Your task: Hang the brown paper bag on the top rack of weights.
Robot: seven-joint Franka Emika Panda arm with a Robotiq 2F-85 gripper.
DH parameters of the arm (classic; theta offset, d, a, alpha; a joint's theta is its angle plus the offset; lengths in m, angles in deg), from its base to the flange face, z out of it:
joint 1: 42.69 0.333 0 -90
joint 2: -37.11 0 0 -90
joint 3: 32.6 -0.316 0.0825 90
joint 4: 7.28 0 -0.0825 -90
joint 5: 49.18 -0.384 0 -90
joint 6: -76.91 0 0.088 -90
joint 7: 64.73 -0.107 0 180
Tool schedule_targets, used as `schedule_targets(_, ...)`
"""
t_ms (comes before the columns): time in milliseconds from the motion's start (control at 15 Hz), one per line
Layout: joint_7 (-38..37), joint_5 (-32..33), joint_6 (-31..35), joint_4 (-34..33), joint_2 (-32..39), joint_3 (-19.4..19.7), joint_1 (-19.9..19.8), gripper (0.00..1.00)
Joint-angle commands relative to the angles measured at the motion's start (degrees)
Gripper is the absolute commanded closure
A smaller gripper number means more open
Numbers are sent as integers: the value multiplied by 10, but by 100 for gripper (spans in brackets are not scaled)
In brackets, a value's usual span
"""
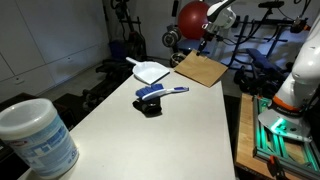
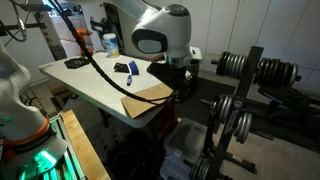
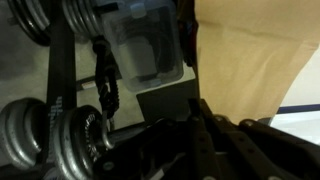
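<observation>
The brown paper bag (image 1: 200, 68) slopes up at the far end of the white table and overhangs its edge in an exterior view (image 2: 148, 95). In the wrist view the bag (image 3: 250, 50) fills the upper right. My gripper (image 3: 200, 108) has its dark fingers pressed together at a corner of the bag, and it holds the bag's edge up above the table. The weight rack (image 2: 238, 105) stands just past the table, with its top row of weights (image 2: 250, 66) beside my arm. Weights also show at the left of the wrist view (image 3: 45, 130).
On the table (image 1: 120, 130) lie a blue brush (image 1: 160, 92), a white dustpan (image 1: 150, 72), a small black object (image 1: 150, 108) and a white tub (image 1: 35, 135). A clear plastic bin (image 3: 145, 45) sits on the floor below. A red ball (image 1: 190, 15) stands behind.
</observation>
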Motion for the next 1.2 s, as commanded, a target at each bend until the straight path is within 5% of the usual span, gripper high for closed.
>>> schedule_targets(0, 59, -19, 68, 58, -66, 9, 8, 95)
schedule_targets(667, 122, -75, 190, 105, -145, 35, 55, 97)
schedule_targets(1133, 149, -125, 257, 113, -165, 10, 57, 97)
